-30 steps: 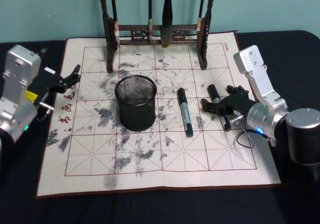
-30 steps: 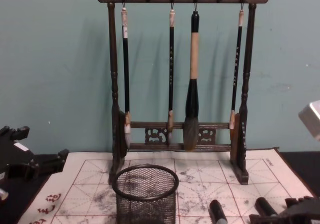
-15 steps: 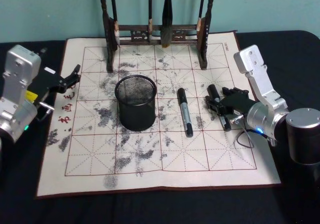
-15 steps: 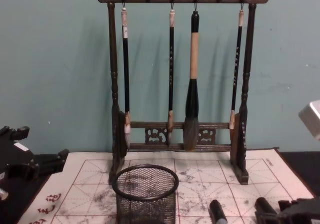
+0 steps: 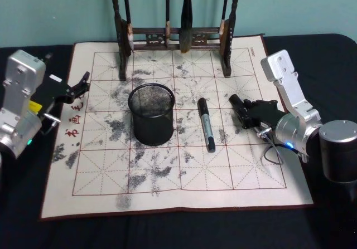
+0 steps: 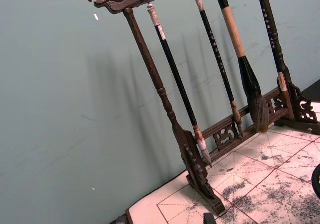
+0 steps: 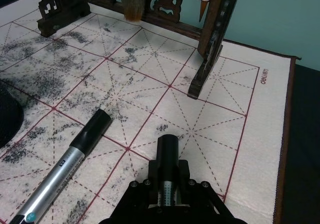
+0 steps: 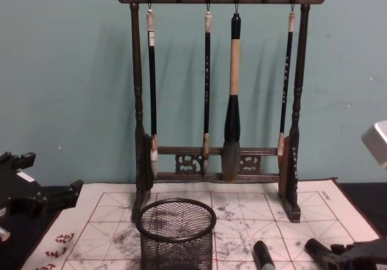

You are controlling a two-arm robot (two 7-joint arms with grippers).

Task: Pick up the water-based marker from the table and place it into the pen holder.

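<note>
Your right gripper point(image 5: 245, 114) is clamping down on the water-based marker point(image 7: 167, 151), its jaws pinching the grey barrel from both sides with the black cap sticking out in front. The marker's long axis is running pretty much straight out along the line of the gripper. The cap end is pointing away from the robot, toward the right foot of the brush rack point(image 8: 139, 101), and angling a bit to the left. It's sitting over the right side of the calligraphy mat point(image 5: 167, 182) on the table point(image 5: 167, 232), and honestly I can't tell whether it's resting on the mat or just clear of it. The pen holder point(image 5: 152, 115) is standing upright near the middle of the mat, well to the left of your grip. A second marker point(image 5: 206, 125) is lying flat on the mat between the two. That one is running front to back, with its black cap at the far end and the other end toward the robot. It's near the holder but not touching it. Your left gripper point(image 5: 82, 84) is hanging parked at the left edge of the mat with its jaws spread and nothing in them.
</note>
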